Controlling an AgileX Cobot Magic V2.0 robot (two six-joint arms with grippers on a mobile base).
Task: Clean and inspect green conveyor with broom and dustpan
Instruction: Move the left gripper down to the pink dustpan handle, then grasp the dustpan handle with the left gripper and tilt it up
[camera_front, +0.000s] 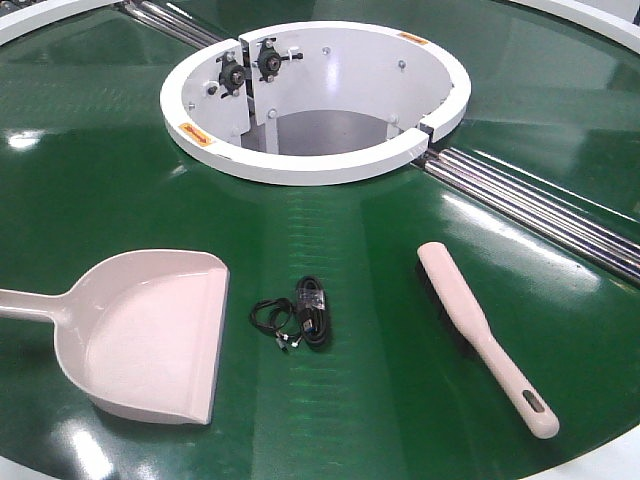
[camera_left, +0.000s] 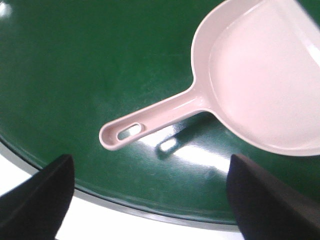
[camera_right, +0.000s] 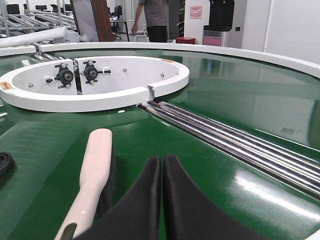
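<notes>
Two tools are lying flat on the green conveyor (camera_front: 90, 170), well apart, w/ a black cable bundle (camera_front: 305, 318) btwn them. We're seeing the dustpan (camera_front: 150, 330) at left, mouth facing right twd the cable, handle running left. The broom (camera_front: 478, 330) at right is lying diagonal: bristle end twd the white ring (camera_front: 320, 165), slotted handle twd the near-right edge. Left gripper (camera_left: 150, 210) is hovering near the dustpan handle, jaws wide apart, empty. Right gripper (camera_right: 162, 200), well above and back from the broom handle, is pressing its fingers together on nothing.

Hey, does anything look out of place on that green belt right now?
Yes: a bundled black cable lies loose on the green conveyor, between the dustpan and the broom, touching neither. It looks like stray litter there.
</notes>
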